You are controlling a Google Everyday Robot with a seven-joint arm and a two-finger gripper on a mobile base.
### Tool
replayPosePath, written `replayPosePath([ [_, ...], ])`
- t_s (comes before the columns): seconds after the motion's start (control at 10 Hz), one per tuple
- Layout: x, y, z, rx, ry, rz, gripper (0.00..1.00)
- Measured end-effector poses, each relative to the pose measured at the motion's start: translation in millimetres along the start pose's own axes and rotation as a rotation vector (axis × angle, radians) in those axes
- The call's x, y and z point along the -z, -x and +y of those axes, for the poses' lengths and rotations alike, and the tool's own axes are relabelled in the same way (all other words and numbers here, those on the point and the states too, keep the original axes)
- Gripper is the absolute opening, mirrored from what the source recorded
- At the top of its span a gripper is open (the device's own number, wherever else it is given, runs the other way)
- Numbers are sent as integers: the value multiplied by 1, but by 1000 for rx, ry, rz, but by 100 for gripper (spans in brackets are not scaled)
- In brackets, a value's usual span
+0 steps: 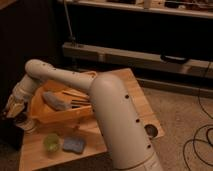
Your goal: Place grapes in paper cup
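My gripper [13, 108] hangs at the far left, past the left end of the wooden tray [44, 116] and over the table's left edge. The arm reaches to it across the tray from the lower right. Just below and to the right of the gripper stands the white paper cup [27, 125], partly in shadow. A dark patch lies between the gripper and the cup's mouth, and I cannot tell whether it is the grapes. No grapes show plainly anywhere else.
The wooden tray holds a grey cloth-like object [56, 101] and some utensils [79, 103]. On the wooden table [137, 107], in front of the tray, stand a light green cup [51, 142] and a blue-grey sponge [74, 145]. A small round dish [152, 131] sits at the table's right corner. Cables [197, 142] lie on the floor.
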Motion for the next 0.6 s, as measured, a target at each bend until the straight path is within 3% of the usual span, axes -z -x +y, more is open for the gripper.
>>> replayPosePath([
  [0.4, 4, -10, -6, -49, -29, 48, 80],
  [0.6, 14, -17, -7, -93, -82, 59, 80],
])
